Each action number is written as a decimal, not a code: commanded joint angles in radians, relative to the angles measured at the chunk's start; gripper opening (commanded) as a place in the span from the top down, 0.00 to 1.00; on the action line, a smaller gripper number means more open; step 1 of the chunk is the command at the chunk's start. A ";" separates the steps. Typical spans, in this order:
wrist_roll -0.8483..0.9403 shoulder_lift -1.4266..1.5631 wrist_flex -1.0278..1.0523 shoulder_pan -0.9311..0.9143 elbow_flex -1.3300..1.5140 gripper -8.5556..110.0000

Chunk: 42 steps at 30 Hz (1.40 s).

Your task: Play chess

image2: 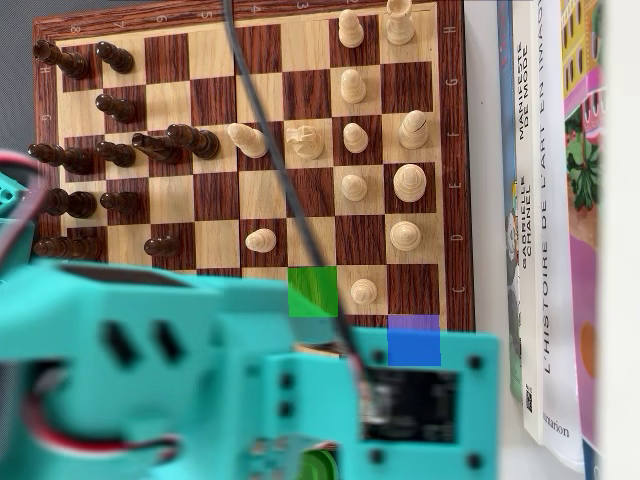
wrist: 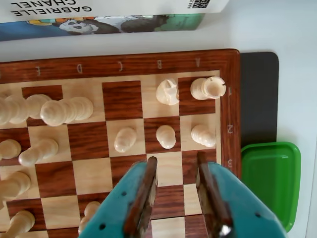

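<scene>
Gripper (wrist: pixel 177 184) hovering, jaws apart, empty | pawn (wrist: pixel 165 136) standing at 12 o'clock | board (wrist: pixel 124 63) showing game underway, no move being made yet.

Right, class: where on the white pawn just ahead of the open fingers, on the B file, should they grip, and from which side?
Grip the white pawn at its narrow neck under the round head, coming straight down from above. It stands upright, with neighbouring pawns on both sides, so a level approach would likely knock them.
</scene>
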<state>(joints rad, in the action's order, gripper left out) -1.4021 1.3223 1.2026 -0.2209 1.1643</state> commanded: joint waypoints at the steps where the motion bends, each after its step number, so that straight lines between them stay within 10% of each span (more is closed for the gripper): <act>1: 0.003 -0.037 0.002 0.000 -0.089 0.82; 42: 0.011 -0.413 -0.008 0.015 -0.425 0.82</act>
<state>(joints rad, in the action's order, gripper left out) -1.3944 0.8958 1.2026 -0.2117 0.7961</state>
